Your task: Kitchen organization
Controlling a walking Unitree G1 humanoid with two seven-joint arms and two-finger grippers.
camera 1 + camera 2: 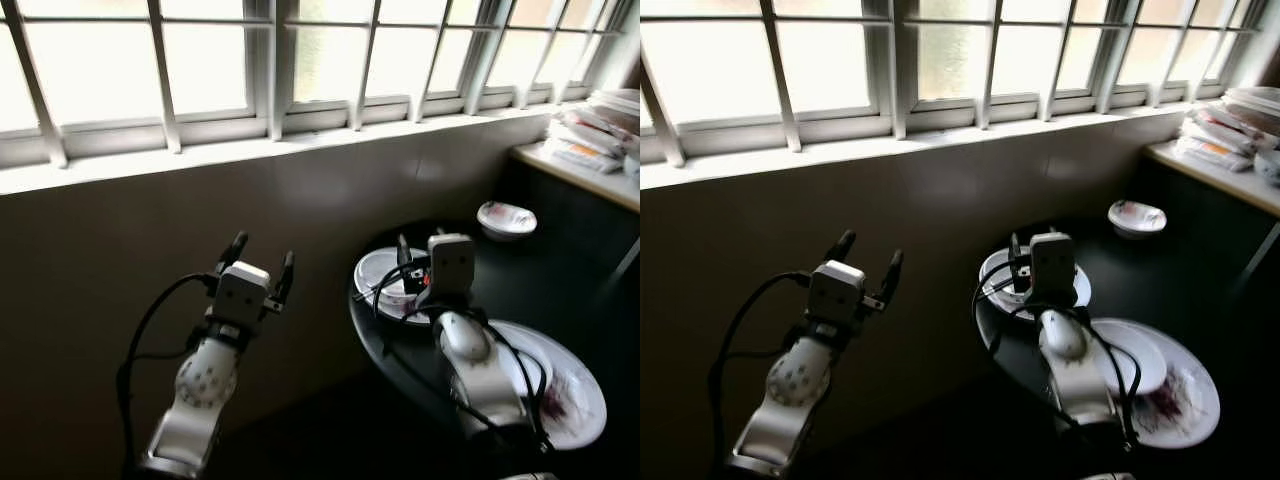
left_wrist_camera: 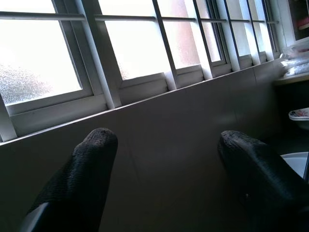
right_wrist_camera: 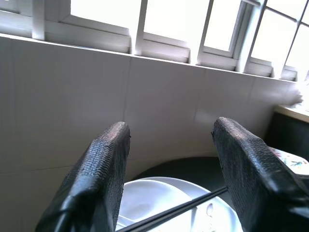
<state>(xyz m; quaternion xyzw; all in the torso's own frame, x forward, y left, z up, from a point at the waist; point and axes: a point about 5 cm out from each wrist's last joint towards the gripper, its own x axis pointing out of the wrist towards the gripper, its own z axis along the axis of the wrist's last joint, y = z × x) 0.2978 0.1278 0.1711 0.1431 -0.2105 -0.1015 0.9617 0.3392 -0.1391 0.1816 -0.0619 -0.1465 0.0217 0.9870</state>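
Observation:
A round dark table (image 1: pixel 590 290) stands against the tiled wall below the windows. On it lie a white plate (image 1: pixel 372 268) holding a bowl and black chopsticks (image 3: pixel 179 208), a small patterned bowl (image 1: pixel 507 218), and a large red-stained plate (image 1: pixel 578 400) with a smaller white dish (image 1: pixel 527 366) on top. My right gripper (image 1: pixel 420 246) hovers open well above the far white plate, nothing between its fingers. My left gripper (image 1: pixel 263 252) is raised open to the left of the table, facing the wall, with nothing held.
A light counter (image 1: pixel 580 170) at the far right carries a stack of packets and a bowl. The window sill (image 1: pixel 250 150) runs along the wall above. Dark floor lies between the wall and the table's left edge.

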